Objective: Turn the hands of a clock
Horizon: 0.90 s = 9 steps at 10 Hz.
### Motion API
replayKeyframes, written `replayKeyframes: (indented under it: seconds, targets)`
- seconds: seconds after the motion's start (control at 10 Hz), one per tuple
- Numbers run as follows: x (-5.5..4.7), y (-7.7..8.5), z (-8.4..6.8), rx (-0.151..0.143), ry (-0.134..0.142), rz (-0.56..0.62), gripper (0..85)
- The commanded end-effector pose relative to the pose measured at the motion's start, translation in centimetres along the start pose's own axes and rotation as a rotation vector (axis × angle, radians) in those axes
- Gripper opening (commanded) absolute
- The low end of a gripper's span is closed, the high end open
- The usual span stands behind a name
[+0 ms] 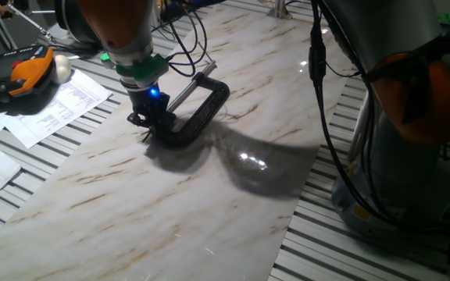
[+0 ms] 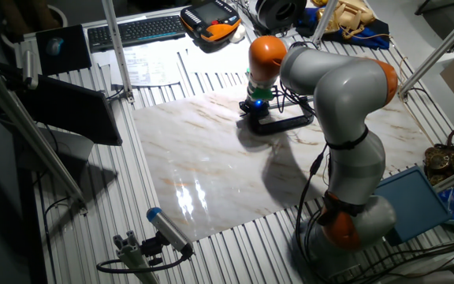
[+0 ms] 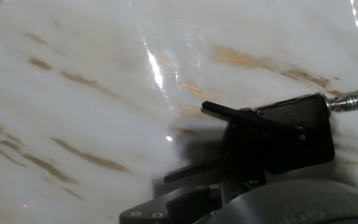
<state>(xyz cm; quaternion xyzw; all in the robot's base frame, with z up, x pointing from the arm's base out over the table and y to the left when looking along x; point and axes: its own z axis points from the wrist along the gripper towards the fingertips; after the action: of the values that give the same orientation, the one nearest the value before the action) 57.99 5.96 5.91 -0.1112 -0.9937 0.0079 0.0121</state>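
A: Item one, the largest: the marble-patterned table top (image 1: 209,218). Item two: the grey and orange arm (image 2: 337,87), bent over the far part of the slab.

B: We list next the black C-clamp (image 1: 205,109), lying flat on the marble, its threaded screw (image 3: 356,98) running off to one side.

A: Then the gripper (image 1: 148,119), set down right at the clamp's jaw end, a blue light lit just above it. Fingers parted or pressed together? We cannot tell; the fixed views are too small there and the hand view is blurred.

B: Last and smallest, the clock (image 3: 278,134). We place it in the clamp's jaw, just beside the gripper. In the hand view it reads as a dark blocky body with two thin black hands (image 3: 229,113) reaching out over the marble, one angled up, one angled down. No dial markings can be made out.

A: Step in hand, as we judge it: the gripper is at the clock, engaging or about to engage a hand.

B: Next move, in our judgement: a small, careful rotation about the clock's centre, with light contact, since the hands look thin and the clamp merely rests on the slab.
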Motion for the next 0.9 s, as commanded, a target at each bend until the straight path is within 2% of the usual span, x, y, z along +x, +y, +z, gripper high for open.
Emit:
replayKeyframes:
  seconds: [0.0, 0.2, 0.5, 0.8]
  targets:
    - [0.2, -0.2, -0.4, -0.006, 0.006, -0.007, 0.0]
    - [0.7, -0.6, -1.7, -0.002, 0.017, -0.027, 0.0]
    - [2.2, -1.5, -4.1, 0.008, 0.027, -0.067, 0.0]
    - [3.9, -3.7, -6.8, 0.014, 0.040, -0.163, 0.0]
